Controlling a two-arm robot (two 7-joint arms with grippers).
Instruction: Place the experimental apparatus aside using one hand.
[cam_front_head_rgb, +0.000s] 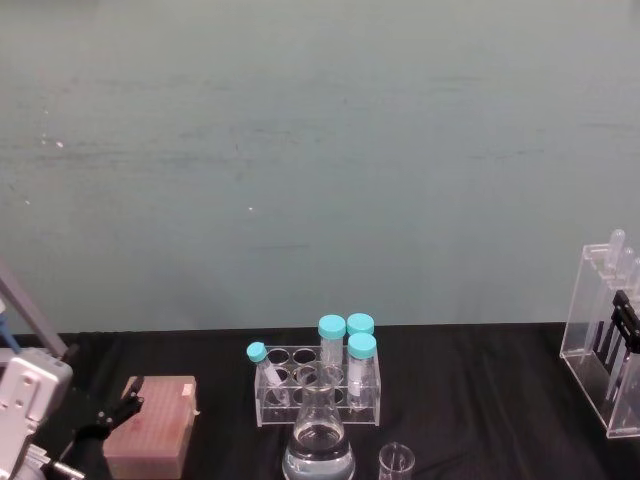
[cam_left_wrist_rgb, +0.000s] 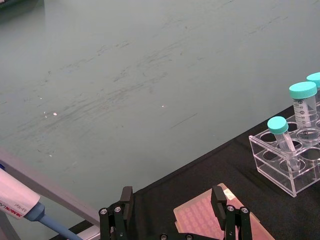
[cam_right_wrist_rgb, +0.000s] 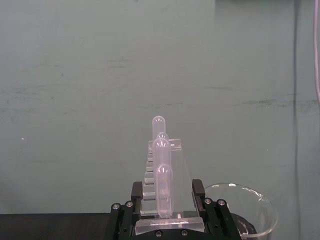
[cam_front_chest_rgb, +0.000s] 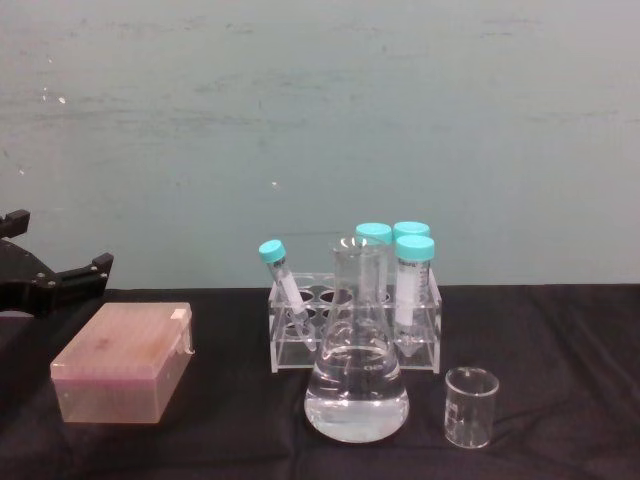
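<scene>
"What is sitting in the glass things?"

"The big cone flask (cam_front_chest_rgb: 356, 385) is holding clear liquid in its wide bottom. It is standing in the middle, near the front edge of the desk (cam_front_chest_rgb: 560, 340). The small beaker (cam_front_chest_rgb: 469, 405) is standing upright just beside it, on the right."

"What is standing behind the flask?"

"A short clear rack (cam_front_chest_rgb: 283, 352) is standing there. It is carrying four capped tubes (cam_front_chest_rgb: 412, 285) with blue-green lids. Three are standing straight on its right side. One is leaning at its left front corner."

"Where is the tall one?"

"The tall clear rack (cam_front_head_rgb: 590, 330) is sitting at the right edge of the desk, well apart from the flask and the beaker. You are looking right through its walls. The long tubes (cam_right_wrist_rgb: 161, 170) are standing in a row inside it, with their round ends pointing up."

"Is anything holding it?"

"Yes. The right gripper (cam_right_wrist_rgb: 167, 192) is pinching it, with one black finger pressing on each side. I cannot tell if the bottom of the rack is touching the desk."

"And the other arm?"

"The left gripper (cam_left_wrist_rgb: 172, 197) is hanging over the pink box (cam_front_chest_rgb: 120, 360) near the left edge of the desk. Its fingers are spreading wide apart."
</scene>
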